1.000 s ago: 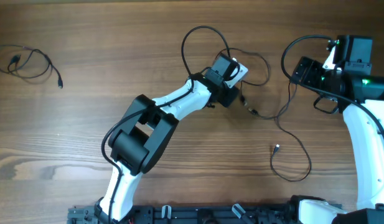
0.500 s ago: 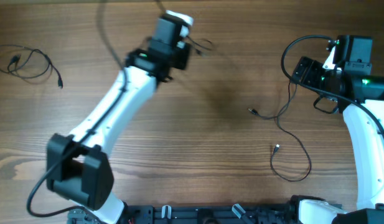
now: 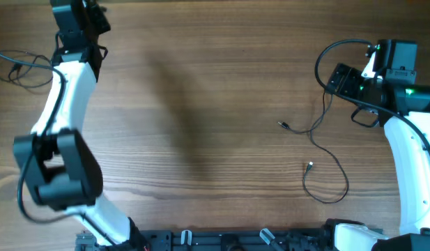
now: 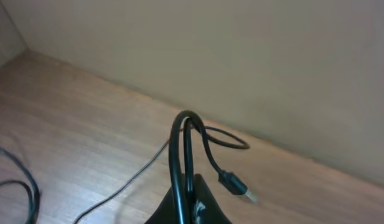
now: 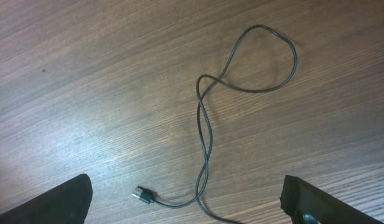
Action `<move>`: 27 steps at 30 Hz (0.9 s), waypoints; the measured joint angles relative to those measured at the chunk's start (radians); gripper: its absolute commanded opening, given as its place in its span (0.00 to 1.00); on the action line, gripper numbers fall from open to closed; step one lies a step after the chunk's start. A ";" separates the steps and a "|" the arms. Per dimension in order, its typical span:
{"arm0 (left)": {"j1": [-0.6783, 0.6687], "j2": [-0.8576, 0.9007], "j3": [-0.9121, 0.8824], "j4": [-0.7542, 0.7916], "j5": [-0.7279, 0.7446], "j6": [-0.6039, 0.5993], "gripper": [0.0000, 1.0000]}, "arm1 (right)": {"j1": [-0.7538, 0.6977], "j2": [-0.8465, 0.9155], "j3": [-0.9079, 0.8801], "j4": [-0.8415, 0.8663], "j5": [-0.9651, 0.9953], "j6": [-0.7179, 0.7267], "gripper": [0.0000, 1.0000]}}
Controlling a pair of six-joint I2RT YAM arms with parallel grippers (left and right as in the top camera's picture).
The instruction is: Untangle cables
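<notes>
My left gripper (image 3: 80, 15) is at the far back left of the table. In the left wrist view it (image 4: 190, 208) is shut on a looped black cable (image 4: 181, 149) whose plug (image 4: 238, 185) hangs free to the right. Another black cable (image 3: 23, 70) lies on the table by the left arm; it also shows in the left wrist view (image 4: 27, 186). My right gripper (image 3: 339, 79) is open at the back right, above a separate black cable (image 3: 325, 150). In the right wrist view that cable (image 5: 204, 130) runs between the open fingers (image 5: 185, 205), with its plug (image 5: 142, 196) nearby.
The right cable's two plug ends (image 3: 281, 125) (image 3: 309, 166) lie toward the table's middle right. A pale wall (image 4: 241, 56) rises behind the table's back edge. The arm bases (image 3: 256, 240) line the front edge.
My left arm has swung from the table's middle to the far back left, carrying its cable away from the right cable. The right arm has not moved.
</notes>
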 measured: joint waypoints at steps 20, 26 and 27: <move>0.005 0.143 -0.003 -0.253 0.167 -0.011 1.00 | 0.000 0.000 0.000 -0.002 0.000 0.000 1.00; -0.023 -0.219 0.002 -0.405 0.202 -0.011 1.00 | 0.000 0.000 0.000 0.000 0.000 0.000 1.00; -0.043 -0.289 0.002 -0.453 0.264 -0.011 1.00 | 0.000 0.000 0.000 -0.002 0.000 0.000 1.00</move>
